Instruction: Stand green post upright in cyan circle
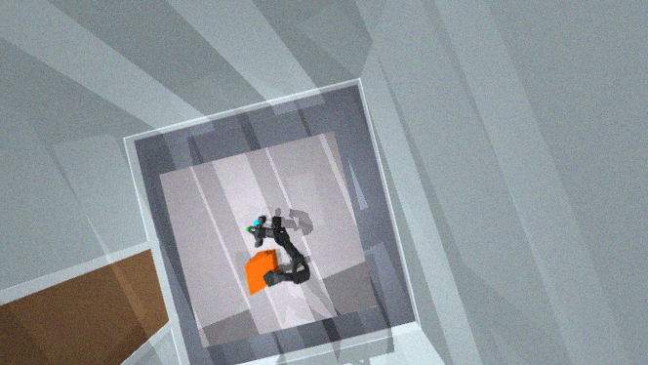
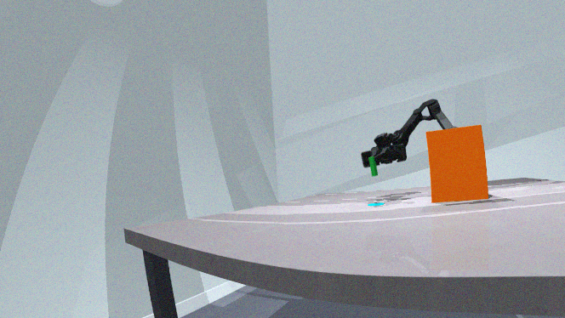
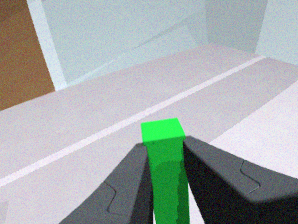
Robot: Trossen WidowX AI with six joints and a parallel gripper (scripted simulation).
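Observation:
The green post (image 1: 248,228) (image 2: 373,167) (image 3: 168,167) is off the table, close to upright with a slight lean in the exterior view. My gripper (image 1: 251,229) (image 2: 373,159) (image 3: 164,149) is shut on its upper part, and the post's top face shows between the fingertips in the wrist view. The cyan circle (image 1: 257,223) (image 2: 375,204) lies flat on the table, well below the post's lower end. In the top view it is partly hidden by the gripper. The circle is not visible in the wrist view.
A large orange box (image 1: 261,269) (image 2: 458,166) stands on the table (image 1: 190,205) (image 2: 298,248), beside the arm's base and to the right of the circle in the exterior view. The arm's upper links arch higher than the box. The table's near edge shows in the exterior view.

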